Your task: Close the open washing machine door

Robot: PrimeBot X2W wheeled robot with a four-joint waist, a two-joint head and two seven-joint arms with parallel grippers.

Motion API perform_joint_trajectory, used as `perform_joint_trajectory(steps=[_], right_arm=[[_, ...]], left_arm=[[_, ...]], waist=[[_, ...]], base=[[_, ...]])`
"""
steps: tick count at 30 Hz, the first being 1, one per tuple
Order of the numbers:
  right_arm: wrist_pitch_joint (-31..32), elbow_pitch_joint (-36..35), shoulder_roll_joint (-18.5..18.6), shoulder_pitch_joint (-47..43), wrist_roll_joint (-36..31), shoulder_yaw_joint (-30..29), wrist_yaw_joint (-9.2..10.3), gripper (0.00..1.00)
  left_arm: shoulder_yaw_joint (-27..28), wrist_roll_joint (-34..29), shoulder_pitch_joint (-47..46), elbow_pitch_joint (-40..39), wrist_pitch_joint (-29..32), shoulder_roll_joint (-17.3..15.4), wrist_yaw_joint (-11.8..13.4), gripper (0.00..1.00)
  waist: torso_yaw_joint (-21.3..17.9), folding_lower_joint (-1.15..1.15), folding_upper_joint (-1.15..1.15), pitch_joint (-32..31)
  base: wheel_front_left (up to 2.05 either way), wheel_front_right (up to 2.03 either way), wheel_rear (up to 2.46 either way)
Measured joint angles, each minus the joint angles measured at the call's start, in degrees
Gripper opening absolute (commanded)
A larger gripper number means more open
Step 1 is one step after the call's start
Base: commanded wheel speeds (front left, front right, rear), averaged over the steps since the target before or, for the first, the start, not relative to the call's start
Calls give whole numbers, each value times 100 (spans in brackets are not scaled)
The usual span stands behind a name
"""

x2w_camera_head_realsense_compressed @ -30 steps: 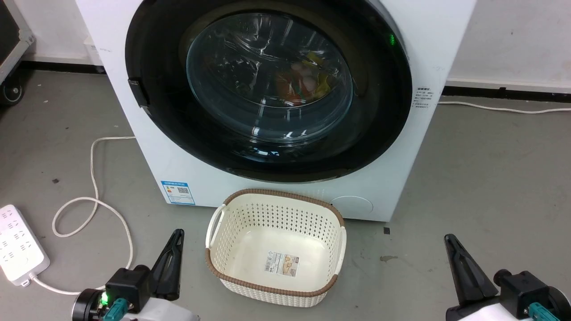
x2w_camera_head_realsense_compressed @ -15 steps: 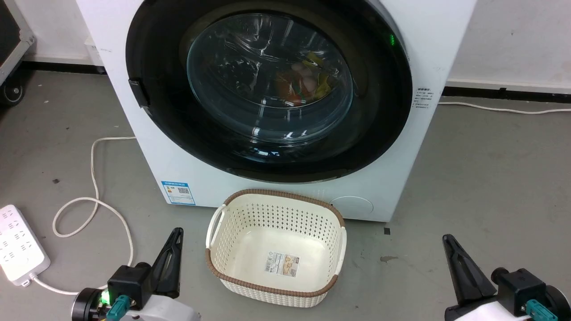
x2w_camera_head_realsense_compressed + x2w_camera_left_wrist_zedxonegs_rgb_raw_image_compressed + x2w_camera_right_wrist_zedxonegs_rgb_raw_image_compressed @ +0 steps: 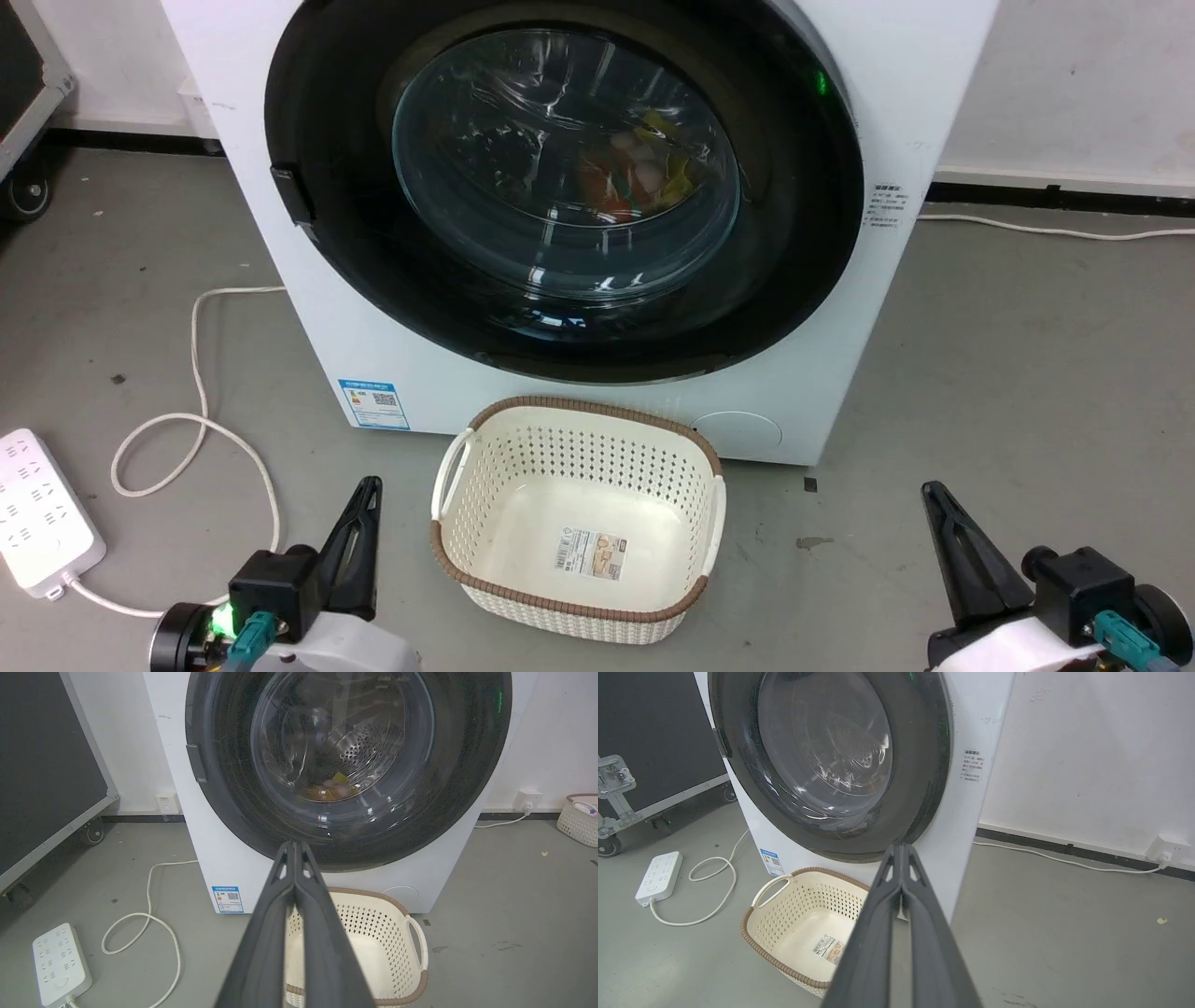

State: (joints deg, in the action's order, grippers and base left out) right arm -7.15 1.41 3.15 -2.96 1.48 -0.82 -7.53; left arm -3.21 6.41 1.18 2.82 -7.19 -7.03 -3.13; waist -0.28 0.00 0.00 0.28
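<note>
Black door (image 3: 560,187) looked flush ahead of our left gripper (image 3: 370,497) and right gripper (image 3: 934,499), both closed empty, though we feared it might swing open if unlatched.

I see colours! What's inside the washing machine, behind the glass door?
Through the washing machine door, a holed steel drum and orange, yellow, pink items. Reflections hide what they are.
</note>
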Motion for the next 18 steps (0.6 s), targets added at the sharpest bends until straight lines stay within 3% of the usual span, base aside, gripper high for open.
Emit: perform_joint_trajectory(steps=[18], right_arm=[[202, -25, 0, 36, -45, 19, 0, 0]], left_arm=[[74, -179, -4, -86, 207, 108, 92, 0]], waist=[[8, 0, 0, -8]], base=[[0, 0, 0]])
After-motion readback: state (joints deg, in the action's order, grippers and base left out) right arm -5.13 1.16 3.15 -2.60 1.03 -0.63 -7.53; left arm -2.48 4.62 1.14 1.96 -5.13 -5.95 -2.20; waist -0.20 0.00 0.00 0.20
